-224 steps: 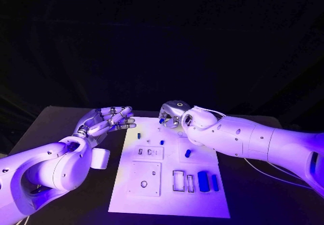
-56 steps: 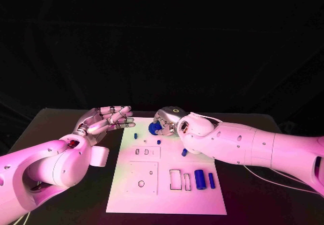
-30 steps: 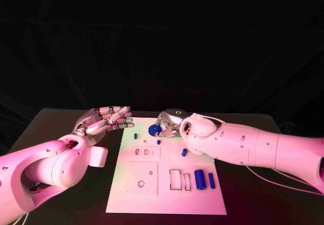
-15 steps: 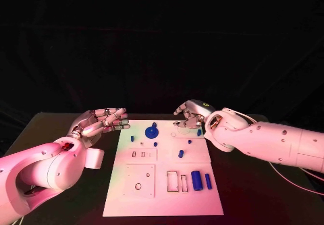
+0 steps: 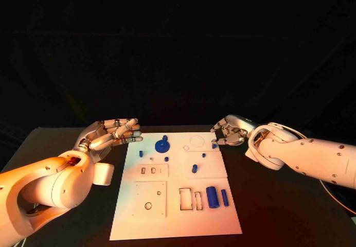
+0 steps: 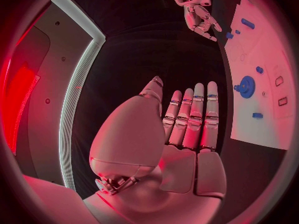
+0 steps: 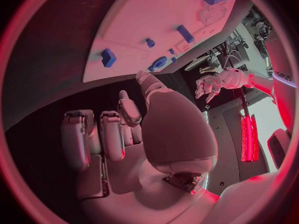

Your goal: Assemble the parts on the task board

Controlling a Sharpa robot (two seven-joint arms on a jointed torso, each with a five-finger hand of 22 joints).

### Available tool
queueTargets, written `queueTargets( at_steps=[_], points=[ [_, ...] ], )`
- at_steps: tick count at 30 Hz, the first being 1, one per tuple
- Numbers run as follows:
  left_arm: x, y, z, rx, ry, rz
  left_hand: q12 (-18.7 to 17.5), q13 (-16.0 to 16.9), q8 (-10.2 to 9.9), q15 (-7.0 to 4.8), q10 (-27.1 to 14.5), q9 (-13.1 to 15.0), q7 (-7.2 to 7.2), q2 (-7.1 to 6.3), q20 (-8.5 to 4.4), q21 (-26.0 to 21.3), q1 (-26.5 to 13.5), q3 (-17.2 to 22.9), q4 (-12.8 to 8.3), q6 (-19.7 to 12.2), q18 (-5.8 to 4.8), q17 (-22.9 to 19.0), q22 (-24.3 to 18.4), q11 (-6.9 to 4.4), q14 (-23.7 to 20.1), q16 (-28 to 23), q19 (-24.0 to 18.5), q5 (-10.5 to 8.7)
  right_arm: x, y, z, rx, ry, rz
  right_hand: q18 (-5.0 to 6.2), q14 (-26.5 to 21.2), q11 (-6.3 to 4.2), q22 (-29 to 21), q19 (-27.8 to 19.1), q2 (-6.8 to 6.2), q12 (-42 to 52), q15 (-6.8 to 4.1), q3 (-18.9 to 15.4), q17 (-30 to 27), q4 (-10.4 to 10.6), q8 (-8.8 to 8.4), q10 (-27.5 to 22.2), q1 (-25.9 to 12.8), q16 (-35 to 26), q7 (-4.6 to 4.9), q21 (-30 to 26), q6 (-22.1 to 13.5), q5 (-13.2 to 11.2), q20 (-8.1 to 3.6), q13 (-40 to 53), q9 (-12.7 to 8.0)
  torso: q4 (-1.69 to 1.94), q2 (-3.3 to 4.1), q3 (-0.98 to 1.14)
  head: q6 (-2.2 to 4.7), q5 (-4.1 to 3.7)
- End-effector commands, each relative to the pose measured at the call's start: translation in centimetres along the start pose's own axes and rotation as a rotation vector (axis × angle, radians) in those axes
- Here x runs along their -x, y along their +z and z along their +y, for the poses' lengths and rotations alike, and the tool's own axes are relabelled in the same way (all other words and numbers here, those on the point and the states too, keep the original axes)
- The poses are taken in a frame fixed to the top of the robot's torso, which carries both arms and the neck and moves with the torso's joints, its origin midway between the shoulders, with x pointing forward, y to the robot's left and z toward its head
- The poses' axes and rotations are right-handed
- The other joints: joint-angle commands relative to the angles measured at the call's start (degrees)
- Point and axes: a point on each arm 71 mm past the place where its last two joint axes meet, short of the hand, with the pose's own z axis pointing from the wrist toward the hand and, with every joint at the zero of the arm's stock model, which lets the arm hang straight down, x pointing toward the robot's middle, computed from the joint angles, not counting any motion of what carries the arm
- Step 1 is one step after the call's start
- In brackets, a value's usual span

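In the head view the board point(image 5: 178, 190) lies lengthwise on the desk point(image 5: 297, 216) between the arms, and a blue gear point(image 5: 162, 145) sits on its far end. The left hand point(image 5: 111, 135) hovers just off the board's far left corner, fingers straight and apart, holding nothing; the right hand point(image 5: 230, 131) hangs off the far right corner with fingers curled in and nothing visible in them. Loose blue parts wait nearer the robot: a short peg point(image 5: 194, 168) mid-board and a cylinder point(image 5: 212, 197) with its long axis running along the board (nearer the right arm, I judge, so that hand would reach back toward the robot for it). In the left wrist view the flat, released palm point(image 6: 187, 134) faces away from the gear point(image 6: 246, 86). In the right wrist view the hand point(image 7: 124, 134) shows curled, empty fingers, with the board point(image 7: 149, 30) beyond them.
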Motion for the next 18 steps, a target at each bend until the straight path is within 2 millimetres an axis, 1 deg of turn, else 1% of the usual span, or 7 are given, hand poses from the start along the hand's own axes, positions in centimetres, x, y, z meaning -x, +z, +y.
queueTargets(
  at_steps=[1, 6, 10, 15, 18],
  points=[
    [-0.2, 0.1, -0.1, -0.006, -0.004, 0.024, -0.39, -0.09, -0.35, 0.08, 0.08, -0.08, 0.25, -0.01, 0.07, 0.32, 0.48, -0.29, 0.12, -0.02, 0.73, 0.05, -0.01, 0.21, 0.15, -0.28, 0.34, -0.29, -0.7, -0.2, -0.8, 0.006, 0.029, 0.037, -0.38, 4.4, 0.1, 11.06, 2.24, -0.36, -0.5, -0.29, -0.31, 8.59, -0.1, -0.33, -0.57, 0.49, -0.32, 0.21, -0.34, -0.48, -0.3, -0.1, -0.26, -0.14, -0.04, -0.02, -0.02, -0.18, 0.12],
    [-0.2, 0.1, -0.1, -0.006, -0.004, 0.022, -0.4, -0.09, -0.36, 0.07, 0.12, -0.07, 0.23, 0.01, 0.07, 0.32, 0.52, -0.29, 0.11, 0.01, 0.73, 0.07, -0.02, 0.2, 0.18, -0.3, 0.33, -0.29, -1.4, -0.2, -1.6, -0.024, 0.031, 0.047, -0.35, 4.38, 0.18, 10.98, 2.16, -0.4, -0.64, -0.23, -0.54, 8.52, -0.03, -0.53, -0.68, 0.48, -0.37, 0.29, -0.45, -0.77, -0.29, -0.05, -0.38, -0.24, -0.03, -0.01, -0.06, -0.27, 0.15],
    [-0.2, 0.1, 0.0, -0.006, -0.004, 0.022, -0.4, -0.09, -0.36, 0.07, 0.12, -0.07, 0.23, 0.01, 0.07, 0.32, 0.52, -0.29, 0.11, 0.01, 0.73, 0.07, -0.02, 0.2, 0.18, -0.3, 0.33, -0.29, -1.7, -0.1, -2.1, -0.045, 0.027, 0.052, -0.34, 4.37, 0.24, 10.95, 2.13, -0.46, -0.72, -0.17, -0.81, 8.49, 0.11, -0.67, -0.75, 0.35, -0.39, 0.35, -0.49, -0.96, -0.27, -0.01, -0.47, -0.31, -0.12, -0.04, -0.07, -0.4, 0.18],
    [-0.2, 0.1, -0.1, -0.006, -0.004, 0.022, -0.4, -0.09, -0.36, 0.07, 0.12, -0.07, 0.23, 0.01, 0.07, 0.32, 0.52, -0.29, 0.11, 0.01, 0.73, 0.07, -0.02, 0.2, 0.18, -0.3, 0.33, -0.29, -2.1, -0.1, -2.6, -0.069, 0.019, 0.065, -0.29, 4.32, 0.39, 10.82, 2.01, -0.62, -0.98, -0.03, -1.91, 8.32, 0.59, -0.95, -1.0, -0.02, -0.5, 0.49, -0.66, -1.34, 0.43, 0.12, -0.74, -0.46, -0.04, -0.04, -0.1, -0.43, 0.16],
    [-0.1, 0.1, -0.1, -0.006, -0.003, 0.02, -0.4, -0.09, -0.36, 0.07, 0.12, -0.07, 0.23, 0.01, 0.07, 0.32, 0.52, -0.29, 0.11, 0.01, 0.73, 0.07, -0.02, 0.2, 0.18, -0.3, 0.33, -0.29, -2.5, 0.0, -2.8, -0.075, 0.017, 0.071, -0.29, 4.31, 0.4, 10.8, 1.99, -0.51, -0.92, -0.02, -2.15, 8.28, 0.71, -0.95, -0.95, -0.03, -0.52, 0.49, -0.7, -1.32, 0.7, 0.15, -0.68, -0.47, -0.16, -0.05, -0.07, -0.47, 0.27]
  ],
)
